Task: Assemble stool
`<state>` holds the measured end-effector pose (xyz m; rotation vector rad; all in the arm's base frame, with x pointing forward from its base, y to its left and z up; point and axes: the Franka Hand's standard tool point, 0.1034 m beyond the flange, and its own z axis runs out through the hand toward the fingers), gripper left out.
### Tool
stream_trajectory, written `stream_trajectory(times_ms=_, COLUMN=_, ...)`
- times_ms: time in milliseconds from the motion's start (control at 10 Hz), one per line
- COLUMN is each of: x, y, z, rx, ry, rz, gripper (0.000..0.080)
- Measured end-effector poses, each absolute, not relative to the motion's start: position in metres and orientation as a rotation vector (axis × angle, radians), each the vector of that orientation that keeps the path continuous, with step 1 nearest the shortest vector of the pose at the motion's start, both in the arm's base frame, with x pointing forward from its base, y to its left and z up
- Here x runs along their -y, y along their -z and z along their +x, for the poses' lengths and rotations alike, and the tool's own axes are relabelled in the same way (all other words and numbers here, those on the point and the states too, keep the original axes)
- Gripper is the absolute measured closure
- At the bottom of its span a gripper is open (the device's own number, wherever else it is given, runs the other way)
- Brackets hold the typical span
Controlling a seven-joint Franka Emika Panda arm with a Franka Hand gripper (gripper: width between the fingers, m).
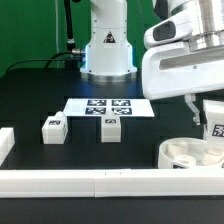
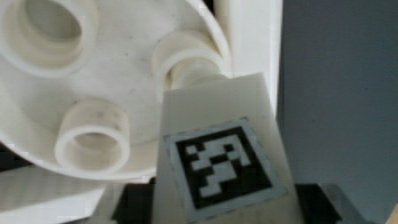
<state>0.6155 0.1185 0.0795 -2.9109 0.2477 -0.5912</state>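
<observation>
In the exterior view, the gripper (image 1: 207, 108) hangs at the exterior view's right. It is pinching the held leg (image 1: 214, 122), and the leg's tag faces the camera. This leg stands upright, just over the seat (image 1: 185, 153) at its edge on the exterior view's right. The seat lies on the black table (image 1: 30, 95), close to the long white rail (image 1: 90, 183) in front. I cannot tell if the leg touches the seat. Two more legs stand on the table, well apart from the seat. Leg one (image 1: 53, 127) is toward the exterior view's left and leg two (image 1: 110, 128) is near the middle. Just behind them the marker board (image 1: 108, 105) lies flat, and behind that stands the arm base (image 1: 106, 50). In the wrist view, the held leg (image 2: 217, 150) fills the middle, with its tag big and clear. Its far end is right by the first socket (image 2: 192, 62) on the seat (image 2: 71, 60). The second socket (image 2: 89, 138) sticks up just beside the leg.
</observation>
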Motion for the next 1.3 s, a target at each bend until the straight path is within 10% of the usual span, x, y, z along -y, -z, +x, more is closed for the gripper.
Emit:
stream_trajectory(times_ms=400, x=-0.119, y=-0.079, z=0.613, rx=-0.233, ry=0.676, rz=-2.901, gripper=0.0473)
stream_trajectory(times_ms=600, x=-0.119, y=-0.078, z=0.613, rx=-0.23, ry=0.675, rz=-2.902, gripper=0.0196)
stream_trajectory(times_ms=1300, x=-0.106, y=-0.104, z=0.615, rx=-0.169, ry=0.596, rz=-2.929, gripper=0.015)
